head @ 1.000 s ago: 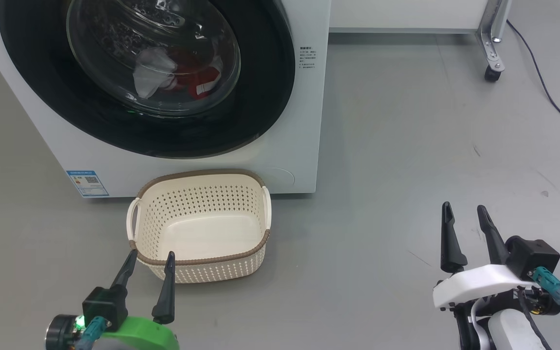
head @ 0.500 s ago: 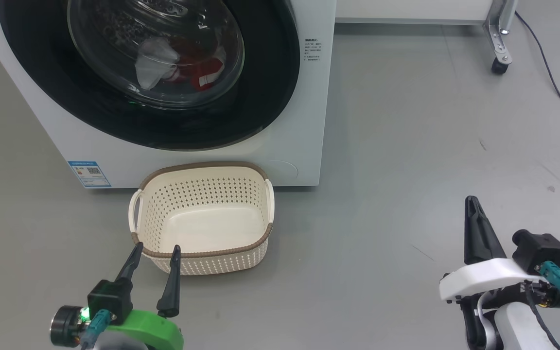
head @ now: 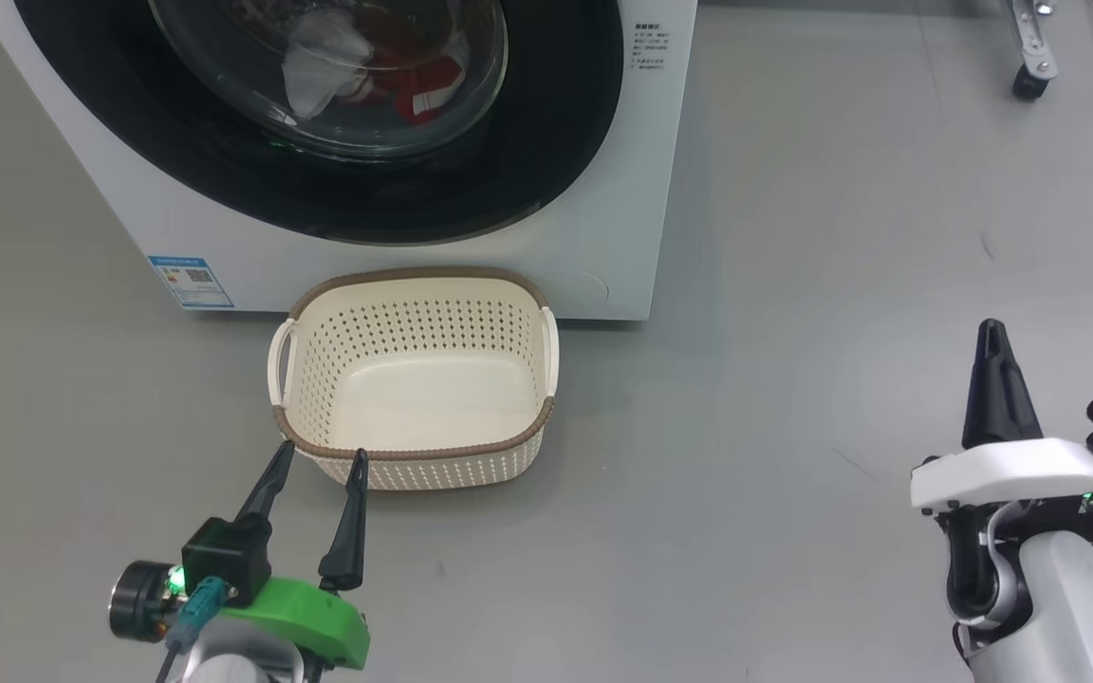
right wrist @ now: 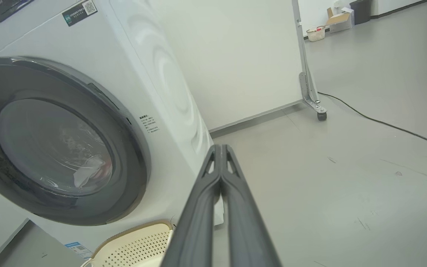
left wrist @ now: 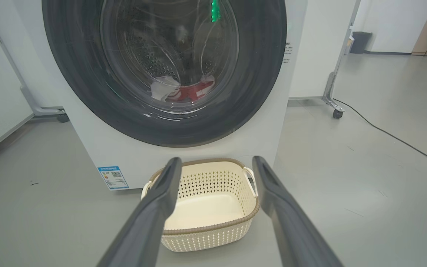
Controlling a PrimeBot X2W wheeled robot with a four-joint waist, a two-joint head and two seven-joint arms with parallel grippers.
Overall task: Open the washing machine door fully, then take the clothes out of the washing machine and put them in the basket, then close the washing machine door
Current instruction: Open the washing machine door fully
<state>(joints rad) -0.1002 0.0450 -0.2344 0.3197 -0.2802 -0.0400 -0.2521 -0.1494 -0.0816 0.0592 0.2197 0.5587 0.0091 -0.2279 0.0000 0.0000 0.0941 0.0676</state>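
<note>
washing machine door point(head: 546, 161) sitting shut on washing machine point(head: 646, 218), far left; clothes point(head: 418, 71) being seen through it. basket point(head: 414, 277) standing on floor point(head: 793, 332) just before machine. left gripper point(head: 321, 452) being held wide by basket's near rim. right gripper point(head: 990, 332) being held pinched together, empty, well right.

The closed washing machine door point(head: 338, 123) bars the clothes point(head: 414, 81); floor point(head: 793, 332) beside the basket point(head: 414, 277) lies open.
</note>
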